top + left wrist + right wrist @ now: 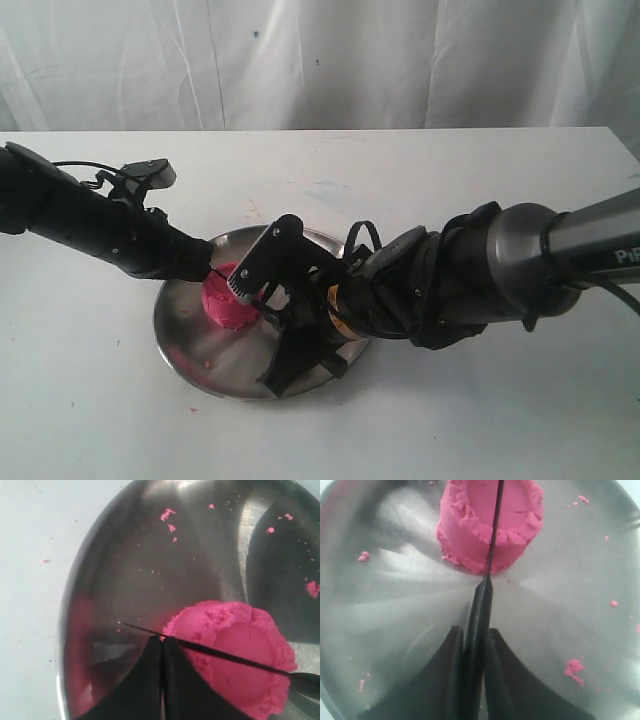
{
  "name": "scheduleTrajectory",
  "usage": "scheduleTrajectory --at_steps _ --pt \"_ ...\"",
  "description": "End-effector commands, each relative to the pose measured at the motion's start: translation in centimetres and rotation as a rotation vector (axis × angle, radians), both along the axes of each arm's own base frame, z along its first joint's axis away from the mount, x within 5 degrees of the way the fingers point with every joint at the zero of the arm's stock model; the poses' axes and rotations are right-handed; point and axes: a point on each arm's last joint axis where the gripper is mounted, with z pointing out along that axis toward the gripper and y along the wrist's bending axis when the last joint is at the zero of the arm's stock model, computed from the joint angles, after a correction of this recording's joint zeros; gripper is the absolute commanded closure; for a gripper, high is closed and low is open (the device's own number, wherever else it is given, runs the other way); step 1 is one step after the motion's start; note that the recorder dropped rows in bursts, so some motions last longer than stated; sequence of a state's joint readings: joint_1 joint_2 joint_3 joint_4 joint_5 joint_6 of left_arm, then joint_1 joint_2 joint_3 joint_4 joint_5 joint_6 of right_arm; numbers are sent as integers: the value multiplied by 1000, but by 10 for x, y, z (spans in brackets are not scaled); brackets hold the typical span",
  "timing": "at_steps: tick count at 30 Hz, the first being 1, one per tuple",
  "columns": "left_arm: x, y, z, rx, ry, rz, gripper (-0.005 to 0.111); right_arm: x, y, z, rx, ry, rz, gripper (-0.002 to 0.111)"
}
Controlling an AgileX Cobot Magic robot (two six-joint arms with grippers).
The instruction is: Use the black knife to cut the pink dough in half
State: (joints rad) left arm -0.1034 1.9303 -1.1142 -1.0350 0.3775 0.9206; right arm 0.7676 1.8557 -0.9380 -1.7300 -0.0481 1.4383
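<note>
On the steel plate atop the white counter, the pink dough sits as one stubby lump, with the black knife laid blade-first across its top. So the right fingers are clamped on the knife's handle, and the left fingers are pressed together, tips right at the blade.

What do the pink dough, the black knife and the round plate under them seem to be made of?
Pink dough: soft matte modelling dough, with crumbly edges and loose crumbs. Black knife: probably plastic or coated metal, a uniform dull black. Plate: likely stainless steel, shiny with blurred reflections.
</note>
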Motion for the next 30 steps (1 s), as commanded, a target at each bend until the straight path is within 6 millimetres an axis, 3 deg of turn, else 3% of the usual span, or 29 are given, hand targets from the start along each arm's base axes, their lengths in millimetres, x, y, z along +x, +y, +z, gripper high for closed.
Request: scheduleTrajectory --at_steps 1,10,20,30 --pt "-3 -2 -7 -5 29 -20 107 -4 2 -2 7 25 22 108" --pt "-5 -2 -3 -14 32 -39 107 -4 2 -3 15 36 20 108" --pt "-6 3 40 23 -123 -1 107 -4 2 -3 14 34 23 108" --pt "-1 4 19 44 -83 15 107 -4 2 -3 11 32 27 108"
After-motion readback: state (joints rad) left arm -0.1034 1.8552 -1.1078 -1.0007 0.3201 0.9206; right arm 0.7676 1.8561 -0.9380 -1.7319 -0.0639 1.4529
